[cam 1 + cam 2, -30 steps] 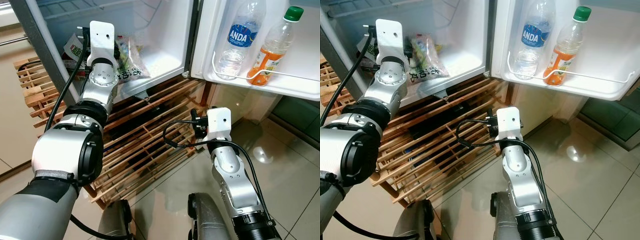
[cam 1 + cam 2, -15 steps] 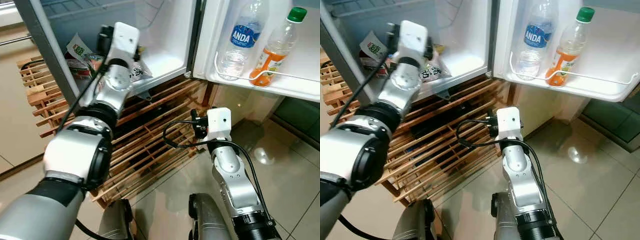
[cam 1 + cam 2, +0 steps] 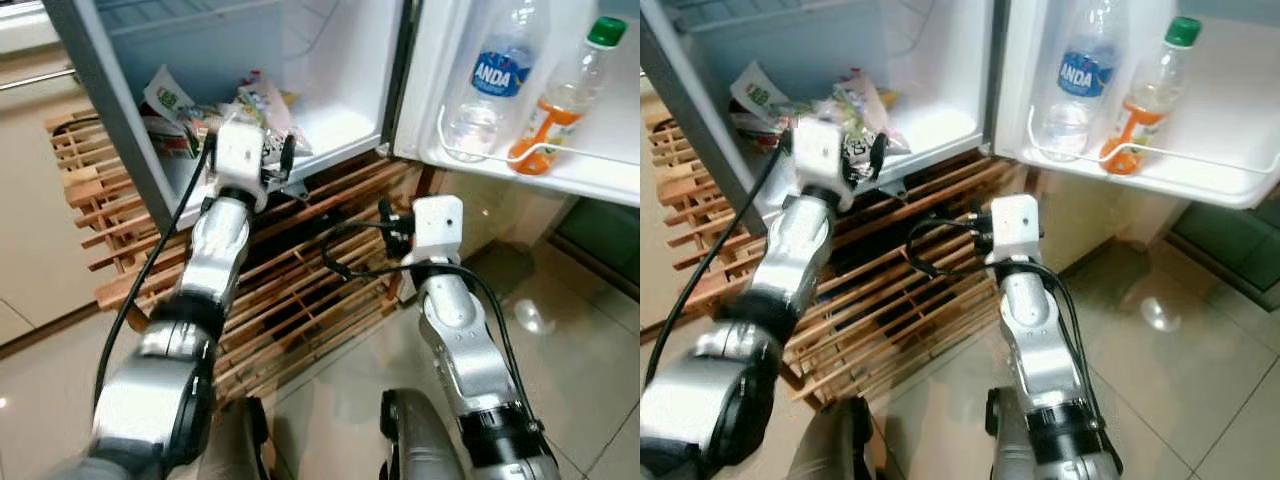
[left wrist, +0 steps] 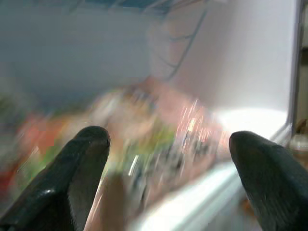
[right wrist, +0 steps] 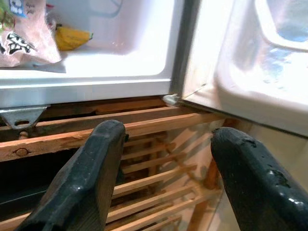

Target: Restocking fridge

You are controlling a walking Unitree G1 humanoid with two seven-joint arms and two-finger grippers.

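Snack packets (image 3: 250,110) lie heaped on the fridge floor (image 3: 335,125) just beyond the empty, wide-spread left pincer (image 3: 262,160), so I'd draw it straight clear of the lip, while the right pincer (image 5: 168,168) hangs wide by the wooden rack (image 3: 290,290).

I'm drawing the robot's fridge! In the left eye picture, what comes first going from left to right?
Snack packets in the fridge → left gripper → right gripper → water bottle → orange drink bottle.
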